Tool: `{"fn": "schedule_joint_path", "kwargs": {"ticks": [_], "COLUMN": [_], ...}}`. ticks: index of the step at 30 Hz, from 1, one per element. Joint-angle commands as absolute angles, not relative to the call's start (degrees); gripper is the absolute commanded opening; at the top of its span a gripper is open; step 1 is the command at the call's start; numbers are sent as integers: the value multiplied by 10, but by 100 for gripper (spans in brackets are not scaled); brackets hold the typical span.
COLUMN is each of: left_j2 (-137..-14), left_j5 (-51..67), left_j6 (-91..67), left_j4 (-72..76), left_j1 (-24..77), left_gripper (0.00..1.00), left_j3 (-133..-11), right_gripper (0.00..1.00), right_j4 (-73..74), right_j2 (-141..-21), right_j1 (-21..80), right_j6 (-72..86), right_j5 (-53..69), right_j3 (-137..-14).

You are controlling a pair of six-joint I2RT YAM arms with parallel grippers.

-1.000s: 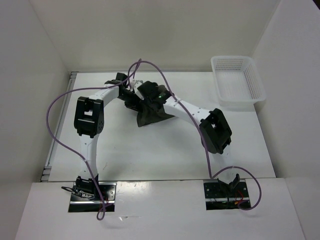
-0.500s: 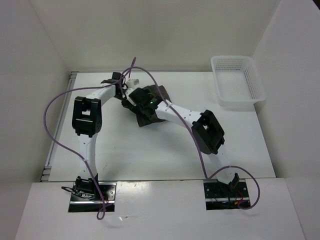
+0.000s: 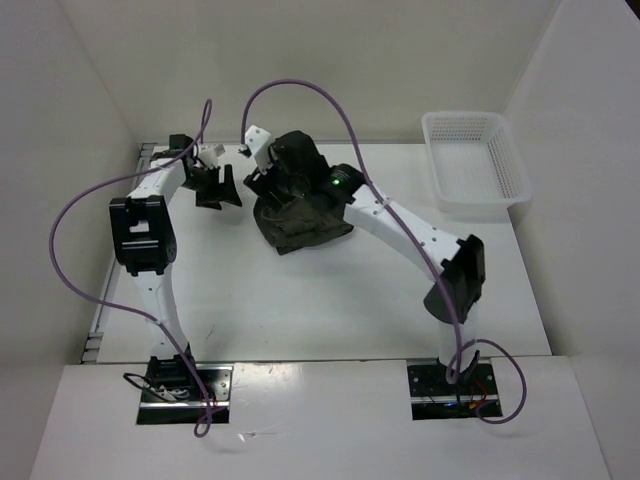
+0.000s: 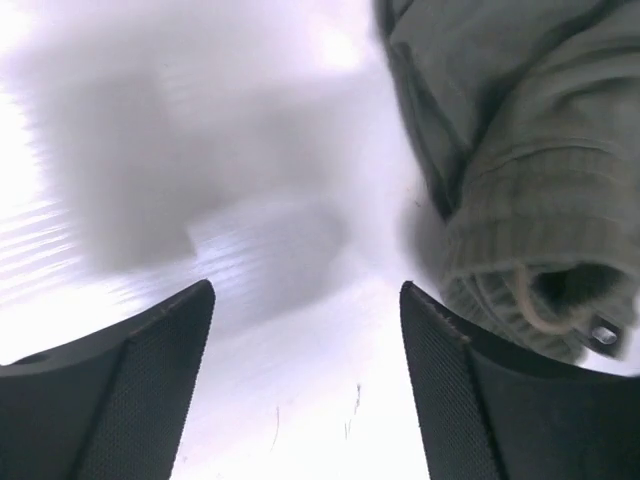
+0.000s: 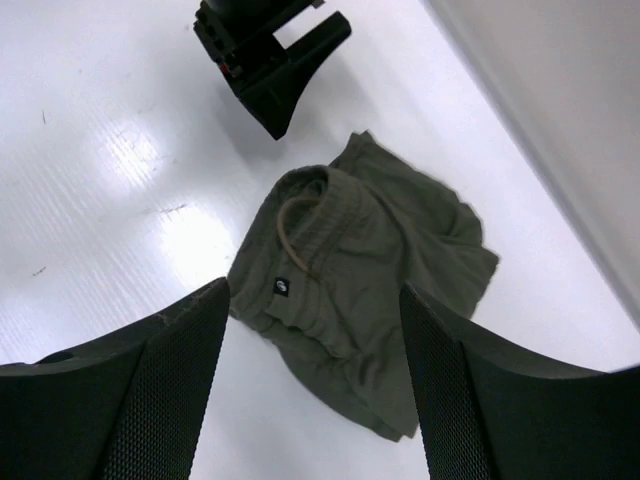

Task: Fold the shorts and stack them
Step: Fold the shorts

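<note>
The dark olive-green shorts point(image 3: 305, 225) lie in a crumpled heap on the white table at the back centre, with no gripper on them. My left gripper point(image 3: 218, 186) stands open just left of them. In its wrist view point(image 4: 305, 300) only bare table lies between the fingers, and the waistband and drawstring point(image 4: 545, 300) sit at the right. My right gripper point(image 3: 272, 172) hangs open above the heap. Its wrist view point(image 5: 315, 300) looks down on the shorts point(image 5: 370, 290) and the left gripper point(image 5: 310, 80).
A white mesh basket point(image 3: 480, 205) stands at the back right of the table, well apart from the shorts. White walls close in the table at the back and sides. Purple cables loop above both arms.
Both grippers have opened and let go of the shorts. The left arm has drawn back to the left, the right gripper has lifted, and the shorts now rest on the table.
</note>
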State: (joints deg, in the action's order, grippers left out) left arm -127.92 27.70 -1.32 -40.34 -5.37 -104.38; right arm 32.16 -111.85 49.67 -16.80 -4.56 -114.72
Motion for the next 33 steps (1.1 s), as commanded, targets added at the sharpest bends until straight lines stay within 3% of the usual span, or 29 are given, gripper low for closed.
{"fn": "schedule_joint_path", "kwargs": {"ticks": [1,6,11,20,22,23,26,27,28,29,30,33], "left_j2": [-1216,-1204,-1226,-1293,-1303,-1303,-1303,-1303,-1303,-1303,-1297,-1277], "left_j5": [369,396,296,228,215,214,181,165,158,158,158,158], "left_j6": [0,0,0,0,0,0,0,0,0,0,0,0], "left_j4": [-424,-431,-389,-361,-361,-361,-355,-355,-355,-355,-355,-355], "left_j1": [-57,-5,45,83,83,83,83,83,83,83,83,83], "left_gripper": [84,100,100,99,91,78,58,51,40,34,27,27], "left_j3": [-1084,-1072,-1061,-1085,-1085,-1085,-1080,-1088,-1088,-1093,-1093,-1099], "right_gripper": [73,72,72,72,70,65,50,37,31,19,14,1], "right_j4": [301,246,234,250,266,272,272,272,265,265,265,276], "right_j2": [-1069,-1062,-1092,-1142,-1148,-1148,-1162,-1169,-1169,-1175,-1175,-1163], "right_j1": [486,386,329,284,284,284,284,284,284,284,284,284], "right_j6": [-187,-214,-235,-249,-249,-249,-243,-243,-243,-243,-248,-264], "right_j5": [-70,-70,-35,69,96,121,128,128,120,114,108,121], "right_j3": [-1053,-946,-907,-867,-867,-867,-854,-847,-847,-839,-829,-813]}}
